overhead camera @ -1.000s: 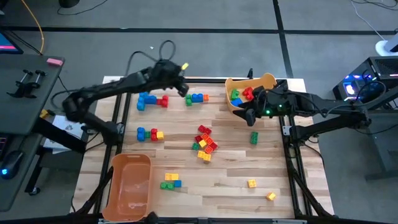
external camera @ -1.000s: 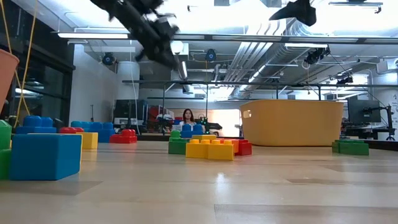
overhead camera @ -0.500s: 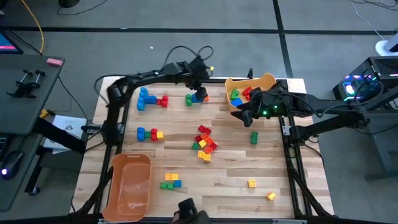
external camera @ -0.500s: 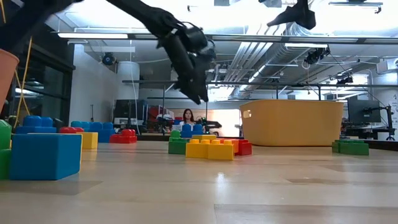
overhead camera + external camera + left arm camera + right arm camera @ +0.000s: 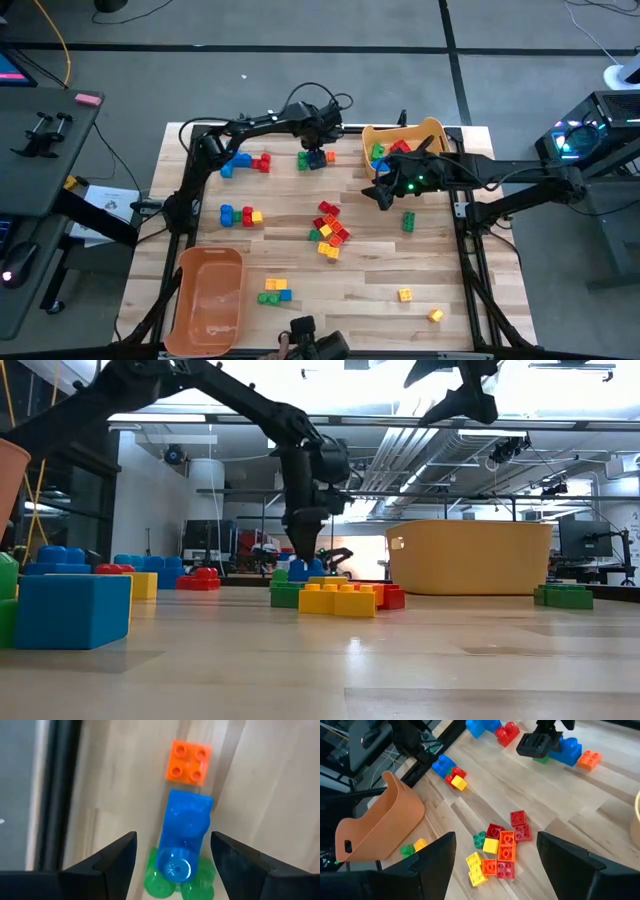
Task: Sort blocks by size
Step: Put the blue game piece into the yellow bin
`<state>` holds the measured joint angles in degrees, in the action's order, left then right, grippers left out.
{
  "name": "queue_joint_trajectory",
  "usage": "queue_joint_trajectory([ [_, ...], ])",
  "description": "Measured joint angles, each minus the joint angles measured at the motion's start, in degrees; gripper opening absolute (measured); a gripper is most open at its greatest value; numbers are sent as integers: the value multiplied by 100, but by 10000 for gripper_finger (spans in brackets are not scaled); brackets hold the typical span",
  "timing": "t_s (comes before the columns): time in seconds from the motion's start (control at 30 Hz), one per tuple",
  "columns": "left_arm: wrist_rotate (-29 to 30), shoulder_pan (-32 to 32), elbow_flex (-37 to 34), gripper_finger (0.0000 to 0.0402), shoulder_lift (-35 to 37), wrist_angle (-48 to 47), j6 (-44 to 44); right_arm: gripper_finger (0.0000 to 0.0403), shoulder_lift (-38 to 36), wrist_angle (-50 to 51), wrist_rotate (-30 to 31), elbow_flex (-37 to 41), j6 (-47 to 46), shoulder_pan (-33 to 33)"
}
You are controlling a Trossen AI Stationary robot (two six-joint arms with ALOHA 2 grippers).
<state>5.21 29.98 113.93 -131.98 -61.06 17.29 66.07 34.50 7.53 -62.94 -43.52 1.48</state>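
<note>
A green block [image 5: 303,158], a blue oblong block [image 5: 185,820] and an orange block [image 5: 189,761] lie in a row on the table near its far edge. My left gripper [image 5: 173,840] points down over this row [image 5: 318,157], open. Its fingers stand on either side of the blue block's green-side end, with bare wood showing between each finger and the block. In the low view it [image 5: 303,545] hangs just above the row. My right gripper [image 5: 385,190] hovers open above the table, beside the far bin [image 5: 428,128]. It holds nothing [image 5: 495,845].
The far-right bin holds several blocks [image 5: 388,150]. A second, empty bin [image 5: 212,300] sits near left. A pile of red, yellow and green blocks [image 5: 328,228] lies mid-table. Other blocks: blue and red [image 5: 243,162], blue and yellow [image 5: 240,215], near ones [image 5: 273,291], green [image 5: 408,221], yellow [image 5: 405,294].
My left gripper has swung from high over the far middle of the table a little sideways and down. It has tipped from slanting to pointing down over the green, blue and orange row. My right gripper has sunk a little toward the table's middle.
</note>
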Motion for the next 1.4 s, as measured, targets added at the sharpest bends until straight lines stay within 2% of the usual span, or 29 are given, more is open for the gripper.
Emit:
queue_joint_trajectory([
  [0.57, 5, -4, -76, 236, -232, -171, 73, 275, 32, -4, -4, 0, 1, 0],
  [0.67, 5, -4, -75, 203, -232, -153, 55, 275, 32, -7, -4, 0, 5, 0],
  [0.83, 9, -7, -72, 95, -225, -212, 28, 275, 30, -7, -4, 0, 47, 0],
  [0.87, 9, -7, -66, 84, -219, -236, 12, 275, 31, -7, -4, 0, 51, -1],
  [1.0, 35, 5, 127, 84, -150, -560, -57, 275, 30, -34, -2, 0, 149, 0],
  [1.27, 184, 87, 553, 84, 806, -640, -450, 275, -61, -788, -4, 2, 646, 4],
  [1.4, -321, 47, 460, 84, 1498, 107, -772, 275, -292, -1331, -4, 2, 1057, 44],
])
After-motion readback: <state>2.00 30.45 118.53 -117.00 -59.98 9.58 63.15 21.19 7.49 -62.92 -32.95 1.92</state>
